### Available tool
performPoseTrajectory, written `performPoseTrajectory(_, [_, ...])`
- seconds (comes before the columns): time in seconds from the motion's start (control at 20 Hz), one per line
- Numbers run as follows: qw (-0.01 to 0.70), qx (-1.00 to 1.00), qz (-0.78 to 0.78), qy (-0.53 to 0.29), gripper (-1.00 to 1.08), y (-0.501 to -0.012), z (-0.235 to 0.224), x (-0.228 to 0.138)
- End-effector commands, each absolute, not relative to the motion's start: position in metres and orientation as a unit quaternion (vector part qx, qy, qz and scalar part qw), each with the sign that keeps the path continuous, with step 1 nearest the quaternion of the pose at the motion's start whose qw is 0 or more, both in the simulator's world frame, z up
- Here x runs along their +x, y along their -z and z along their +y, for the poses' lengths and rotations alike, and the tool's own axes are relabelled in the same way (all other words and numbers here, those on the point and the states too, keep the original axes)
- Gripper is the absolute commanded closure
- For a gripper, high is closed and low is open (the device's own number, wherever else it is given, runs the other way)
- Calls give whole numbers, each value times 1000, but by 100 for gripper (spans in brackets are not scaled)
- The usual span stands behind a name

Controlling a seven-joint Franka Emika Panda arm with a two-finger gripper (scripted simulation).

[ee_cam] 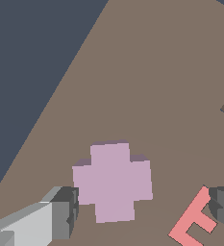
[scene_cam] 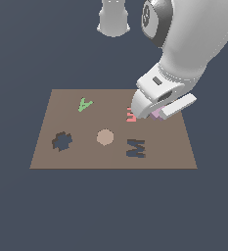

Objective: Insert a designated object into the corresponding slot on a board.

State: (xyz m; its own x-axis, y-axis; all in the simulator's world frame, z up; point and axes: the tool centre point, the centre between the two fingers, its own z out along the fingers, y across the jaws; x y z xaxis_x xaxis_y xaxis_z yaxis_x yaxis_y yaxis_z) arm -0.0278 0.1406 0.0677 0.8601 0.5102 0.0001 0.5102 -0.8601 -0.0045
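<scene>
The lilac piece [ee_cam: 112,181], flat, matte and cross-lobed, lies on the brown board [scene_cam: 86,159] between the claw's [scene_cam: 152,114] two fingers, which stand apart on either side of it; one grey pad [ee_cam: 65,211] sits just beside its edge, whether touching I cannot tell. The pink letter E [ee_cam: 194,224] lies just beside the other finger. Farther from the claw lie a tan disc [scene_cam: 104,137] and a dark M-shaped cut-out [scene_cam: 135,148]. The lobed, dark slot [scene_cam: 62,141] sits well apart, a green letter A [scene_cam: 85,104] beyond it.
</scene>
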Motion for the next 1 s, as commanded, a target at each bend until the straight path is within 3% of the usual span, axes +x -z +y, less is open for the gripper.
performPoseTrajectory(0.0, [1, -958, -288, 0, -92, -57, 151, -33])
performPoseTrajectory(0.85, [0, -953, -303, 0, -92, -30, 157, -38])
performPoseTrajectory(0.9, [0, -953, -303, 0, 108, -30, 157, -38])
performPoseTrajectory(0.95, [0, -953, -303, 0, 108, -30, 157, -38])
